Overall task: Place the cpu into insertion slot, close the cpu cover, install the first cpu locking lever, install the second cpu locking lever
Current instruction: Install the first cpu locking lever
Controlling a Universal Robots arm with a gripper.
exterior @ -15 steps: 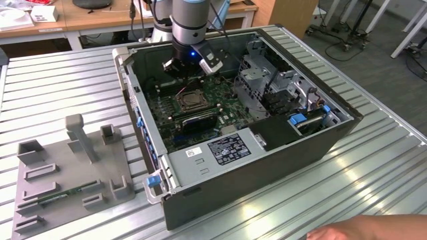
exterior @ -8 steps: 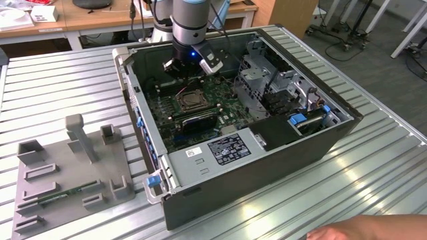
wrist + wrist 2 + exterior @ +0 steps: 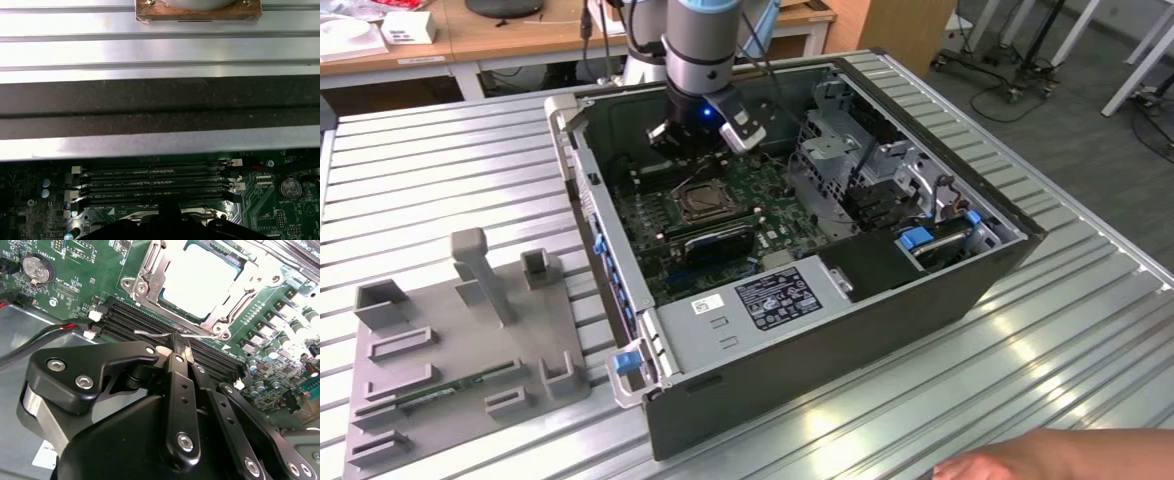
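With a thin wire lever (image 3: 150,333) near its shut fingertips, the gripper (image 3: 176,341) hangs just over the long black memory slots (image 3: 130,320). Past them the cpu (image 3: 200,280) lies flat in the insertion slot (image 3: 675,200), with the cpu cover (image 3: 150,275) down around it. All of this sits inside the open computer case (image 3: 854,320) on a ribbed metal table (image 3: 454,180).

Silver-grey arm (image 3: 700,55), blue ring; black linkage fingers (image 3: 178,390), silver screws.
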